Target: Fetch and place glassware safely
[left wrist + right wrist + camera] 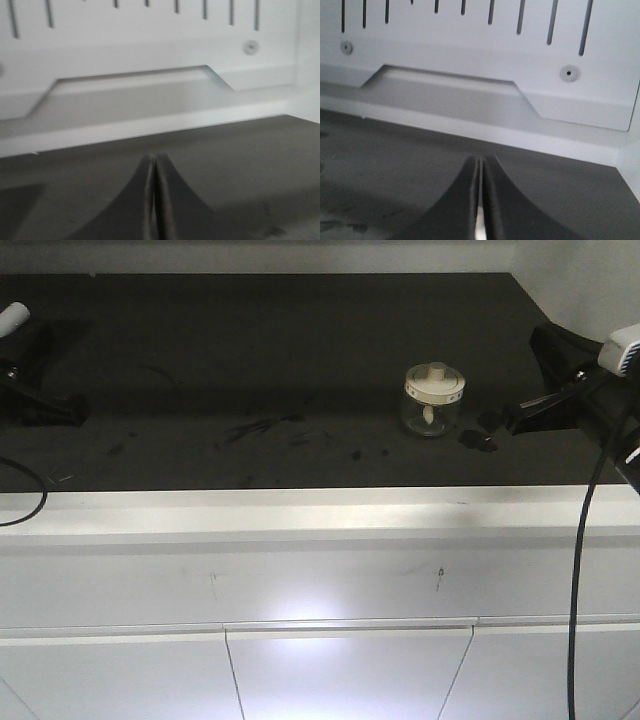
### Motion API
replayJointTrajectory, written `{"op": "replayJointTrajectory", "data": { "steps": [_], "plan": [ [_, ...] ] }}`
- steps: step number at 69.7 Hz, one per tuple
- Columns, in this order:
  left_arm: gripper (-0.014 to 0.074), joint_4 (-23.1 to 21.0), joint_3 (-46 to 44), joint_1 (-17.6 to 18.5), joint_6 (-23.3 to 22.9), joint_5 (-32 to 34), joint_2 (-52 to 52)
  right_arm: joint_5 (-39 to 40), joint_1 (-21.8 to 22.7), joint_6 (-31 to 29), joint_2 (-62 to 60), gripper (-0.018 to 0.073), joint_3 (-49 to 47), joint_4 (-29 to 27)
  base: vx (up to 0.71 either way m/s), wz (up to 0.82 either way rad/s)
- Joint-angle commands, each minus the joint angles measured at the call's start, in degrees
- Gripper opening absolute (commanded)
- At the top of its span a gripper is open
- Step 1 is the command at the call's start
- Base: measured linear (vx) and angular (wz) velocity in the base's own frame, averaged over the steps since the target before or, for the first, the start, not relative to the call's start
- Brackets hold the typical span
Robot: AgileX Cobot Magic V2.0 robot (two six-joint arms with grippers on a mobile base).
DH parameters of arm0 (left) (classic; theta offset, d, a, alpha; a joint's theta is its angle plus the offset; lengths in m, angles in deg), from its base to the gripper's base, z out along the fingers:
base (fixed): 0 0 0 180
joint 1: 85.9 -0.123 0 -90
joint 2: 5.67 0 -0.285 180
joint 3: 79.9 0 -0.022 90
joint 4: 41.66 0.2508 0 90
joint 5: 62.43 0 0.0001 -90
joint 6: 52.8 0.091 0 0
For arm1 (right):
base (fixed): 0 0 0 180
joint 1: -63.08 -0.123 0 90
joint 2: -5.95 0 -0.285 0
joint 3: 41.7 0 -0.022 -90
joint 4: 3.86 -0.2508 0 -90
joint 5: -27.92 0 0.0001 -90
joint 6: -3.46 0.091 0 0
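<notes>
While your jar [432, 400] stands upright right of centre, left gripper [153, 165] and right gripper [481, 165] sit pinched closed on nothing.

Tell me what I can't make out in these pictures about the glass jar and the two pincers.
Front view: markings on the lid of the glass jar are too small to read.
Left wrist view: blurred; the left pincer is cut off by the bottom edge; jar outside the frame.
Right wrist view: the right pincer is cut off below; jar mostly hidden behind it.
</notes>
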Motion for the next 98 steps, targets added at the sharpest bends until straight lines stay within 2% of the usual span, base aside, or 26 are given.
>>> {"op": "replayJointTrajectory", "data": {
  "steps": [1,7,17,28,33,37,44,49,60,72,82,91,98],
  "plan": [
    [-0.0007,5.9,-1.8,0.4,-5.2,2.4,1.7,1.4,0.2,0.5,-1.7,0.0011,-1.6,0.1,0.0,0.0],
    [-0.0007,11.2,-1.8,0.4,-9.8,2.3,1.7,0.1,0.2,0.9,-1.7,0.0036,-1.6,0.1,0.0,0.0],
    [-0.0007,15.4,-1.8,0.4,-17.1,-0.6,4.4,0.1,0.2,4.4,-1.7,0.0112,-1.6,0.1,0.0,0.0],
    [-0.0007,15.7,-1.7,0.4,-18.9,-11.6,11.2,0.0,0.2,5.8,-1.7,0.0232,-1.6,0.1,0.0,0.0],
    [-0.0007,15.7,-0.8,0.4,-18.9,-12.9,13.9,0.0,0.2,5.8,-1.7,0.0296,-1.6,0.7,0.0,0.0],
    [-0.0007,15.6,0.7,0.4,-19.7,-12.1,16.2,0.0,0.2,5.8,-1.7,0.034,-1.6,1.9,0.0,0.0],
    [-0.0007,15.9,4.7,0.4,-24.0,-10.3,19.0,0.0,0.2,6.3,-1.7,0.0405,-1.6,4.9,0.0,0.0],
    [-0.0007,18.3,7.9,0.4,-26.4,-8.5,20.6,0.0,0.2,6.7,-1.7,0.0437,-1.6,6.2,0.0,0.0],
    [-0.0007,24.4,14.9,0.4,-31.8,-3.0,22.4,0.0,0.2,9.1,-1.7,0.0448,-1.6,7.1,0.0,0.0],
    [-0.0007,29.4,19.2,0.4,-35.1,4.8,22.9,-0.1,0.2,11.2,-1.7,0.0448,-1.6,9.1,0.0,0.0],
    [-0.0007,33.2,19.8,0.4,-35.4,7.2,22.9,-1.4,0.2,12.2,-1.7,0.0448,-1.6,9.2,0.0,0.0],
    [-0.0004,33.2,19.8,0.4,-35.4,8.2,22.9,-1.4,0.2,12.3,-1.7,0.047,-1.6,11.2,0.0,0.0],
    [-0.0001,33.2,19.8,0.4,-35.4,8.5,22.9,-1.4,0.2,12.8,-1.7,0.0526,-1.6,12.7,0.0,0.0]
  ]
}}
